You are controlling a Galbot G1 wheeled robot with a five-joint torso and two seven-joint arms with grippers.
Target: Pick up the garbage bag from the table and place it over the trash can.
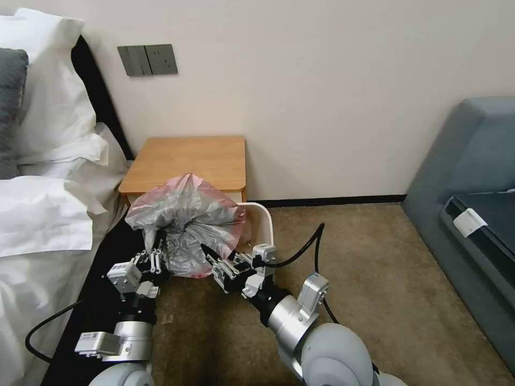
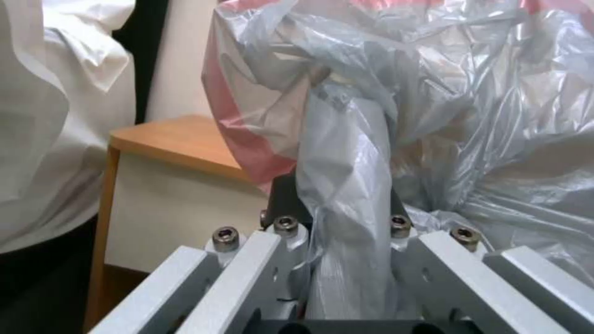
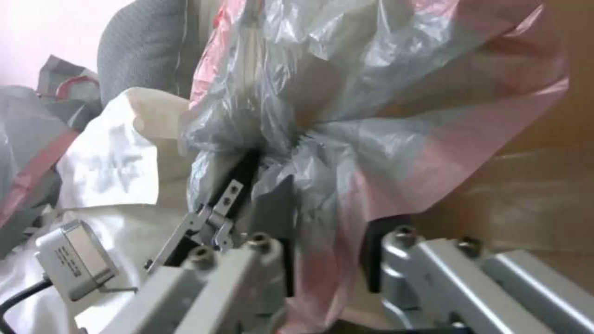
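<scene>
The garbage bag (image 1: 185, 222), crinkly grey plastic with a pink tint, hangs bunched in the air in front of the table (image 1: 188, 158) and hides most of the trash can (image 1: 266, 220), whose cream rim shows at its right. My left gripper (image 1: 155, 251) is shut on the bag's lower left edge, and my right gripper (image 1: 210, 253) is closing on its lower right edge. In the left wrist view a twisted fold of the garbage bag (image 2: 433, 116) runs between the left gripper (image 2: 346, 208). In the right wrist view the garbage bag (image 3: 371, 116) lies between the open fingers of the right gripper (image 3: 328, 250).
A bed with white sheets (image 1: 48, 214) runs along the left, close to my left arm. A grey sofa (image 1: 472, 203) stands at the right. Brown carpet (image 1: 365, 279) lies open between the bin and the sofa. The wall is right behind the table.
</scene>
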